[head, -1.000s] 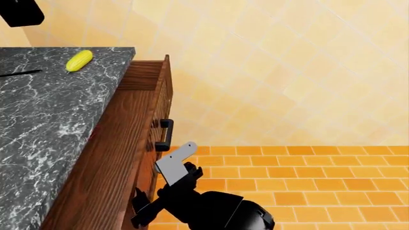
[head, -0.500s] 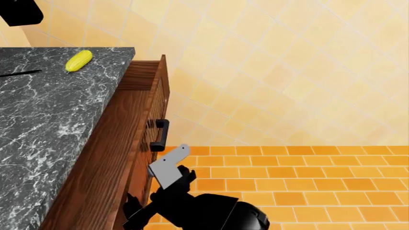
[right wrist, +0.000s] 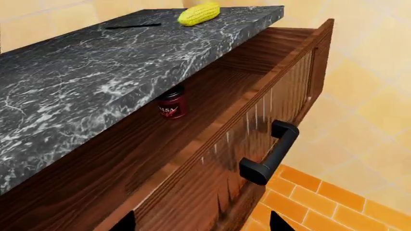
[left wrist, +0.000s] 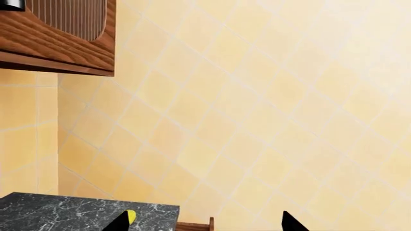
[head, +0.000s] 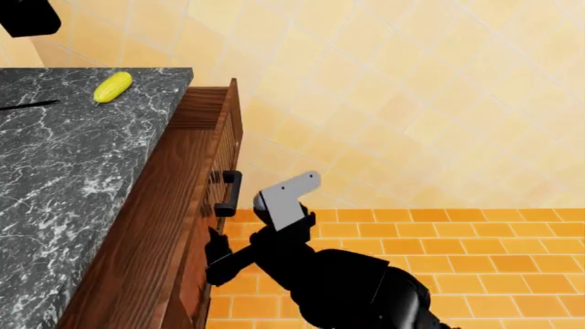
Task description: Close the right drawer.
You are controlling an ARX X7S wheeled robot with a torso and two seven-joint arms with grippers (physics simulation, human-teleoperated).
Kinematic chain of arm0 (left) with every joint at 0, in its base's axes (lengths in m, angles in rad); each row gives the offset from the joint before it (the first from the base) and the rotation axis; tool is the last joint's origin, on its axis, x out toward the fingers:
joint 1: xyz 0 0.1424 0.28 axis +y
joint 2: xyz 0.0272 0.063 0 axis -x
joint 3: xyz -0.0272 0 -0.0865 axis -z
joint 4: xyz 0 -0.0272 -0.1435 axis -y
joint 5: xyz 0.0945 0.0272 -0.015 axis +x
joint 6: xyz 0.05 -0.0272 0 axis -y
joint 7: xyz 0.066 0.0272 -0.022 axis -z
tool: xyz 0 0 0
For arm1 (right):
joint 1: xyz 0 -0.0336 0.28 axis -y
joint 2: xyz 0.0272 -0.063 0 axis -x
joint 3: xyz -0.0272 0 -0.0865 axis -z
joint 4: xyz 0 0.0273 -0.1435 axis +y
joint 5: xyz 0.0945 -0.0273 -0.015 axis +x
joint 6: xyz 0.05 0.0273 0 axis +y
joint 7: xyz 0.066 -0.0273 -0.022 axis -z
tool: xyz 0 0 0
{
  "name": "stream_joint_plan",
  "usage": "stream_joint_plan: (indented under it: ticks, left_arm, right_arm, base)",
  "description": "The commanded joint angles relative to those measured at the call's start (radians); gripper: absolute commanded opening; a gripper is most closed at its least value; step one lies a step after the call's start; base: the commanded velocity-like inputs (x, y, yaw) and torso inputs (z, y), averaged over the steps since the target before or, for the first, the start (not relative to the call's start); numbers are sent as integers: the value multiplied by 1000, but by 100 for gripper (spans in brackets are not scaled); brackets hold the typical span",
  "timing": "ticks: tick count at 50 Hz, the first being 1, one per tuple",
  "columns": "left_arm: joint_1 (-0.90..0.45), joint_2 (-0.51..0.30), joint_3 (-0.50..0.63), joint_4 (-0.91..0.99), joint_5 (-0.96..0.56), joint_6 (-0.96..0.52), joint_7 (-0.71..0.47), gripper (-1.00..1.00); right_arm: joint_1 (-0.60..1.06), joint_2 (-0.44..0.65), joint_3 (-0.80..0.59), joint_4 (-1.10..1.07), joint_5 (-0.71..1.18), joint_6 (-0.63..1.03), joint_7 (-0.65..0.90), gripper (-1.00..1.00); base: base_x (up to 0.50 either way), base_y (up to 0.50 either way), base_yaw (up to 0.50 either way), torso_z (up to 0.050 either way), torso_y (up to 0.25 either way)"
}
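We see the long reddish-brown wooden right drawer (head: 203,137) standing open beneath the black marble counter (head: 64,157), our right gripper (head: 215,257) empty with fingers spread beside its front panel below the black bar handle (right wrist: 270,154), seemingly placed to push.

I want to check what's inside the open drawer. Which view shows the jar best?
The right wrist view: the dark-lidded salsa jar stands inside the right drawer, under the countertop. In the head view the countertop hides it; the left wrist view misses it.
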Motion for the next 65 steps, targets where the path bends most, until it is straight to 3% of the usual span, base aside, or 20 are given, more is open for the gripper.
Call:
stream_joint_plan:
  ticks: [1, 17, 24, 47, 65]
  left_arm:
    - [2, -1, 5, 0, 6, -1, 1, 100]
    - [3, 2, 15, -3, 25, -6, 0, 100]
    - [3, 7, 21, 1, 27, -6, -3, 100]
    - [10, 20, 41, 25, 34, -10, -15, 100]
    - [29, 26, 56, 38, 54, -9, -14, 100]
  right_arm:
    - [60, 129, 99, -138, 74, 49, 103, 100]
    - [157, 317, 275, -342, 266, 177, 359, 100]
    - [182, 392, 347, -393, 346, 192, 403, 100]
    - [221, 640, 546, -480, 564, 199, 491, 100]
    - [231, 754, 637, -522, 628, 183, 497, 100]
  base:
    - [0, 0, 0, 0, 0]
    - [0, 0, 0, 0, 0]
    - [0, 0, 0, 0, 0]
    - [0, 0, 0, 0, 0]
    - [0, 0, 0, 0, 0]
